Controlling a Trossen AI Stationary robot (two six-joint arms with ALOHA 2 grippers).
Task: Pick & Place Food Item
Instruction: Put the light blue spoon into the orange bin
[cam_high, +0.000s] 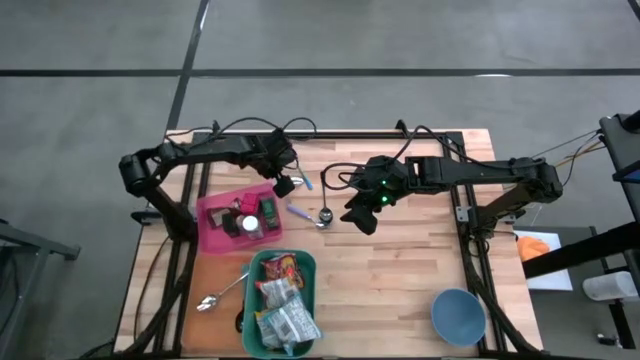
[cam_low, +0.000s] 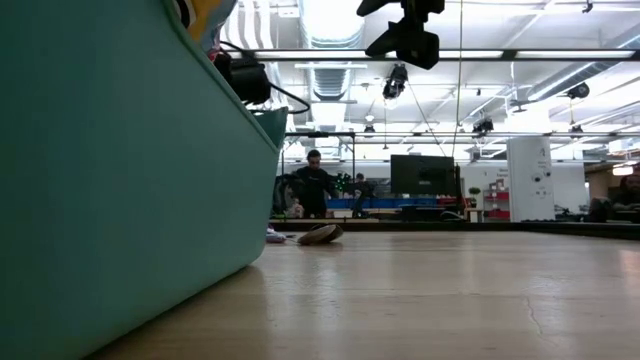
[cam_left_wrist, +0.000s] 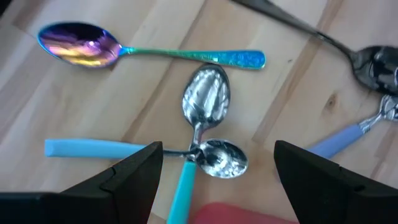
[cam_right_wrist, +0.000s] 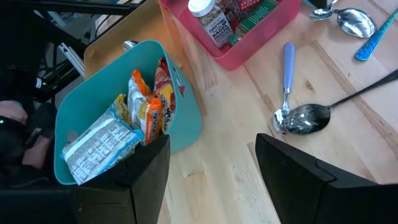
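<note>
Right end effector (cam_high: 362, 217) hovers open and empty, well apart from snack packets (cam_right_wrist: 146, 112) in teal bin (cam_right_wrist: 186, 121).

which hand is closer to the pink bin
Left. The left hand hovers open just off the pink bin at its far right corner; the right hand hangs farther right, over bare table.

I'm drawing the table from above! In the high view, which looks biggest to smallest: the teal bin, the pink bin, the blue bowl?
1. Teal bin, a bit bigger, though the picture's bottom edge cuts it off.
2. Pink bin, close behind the teal one.
3. Blue bowl, clearly the smallest.
</note>
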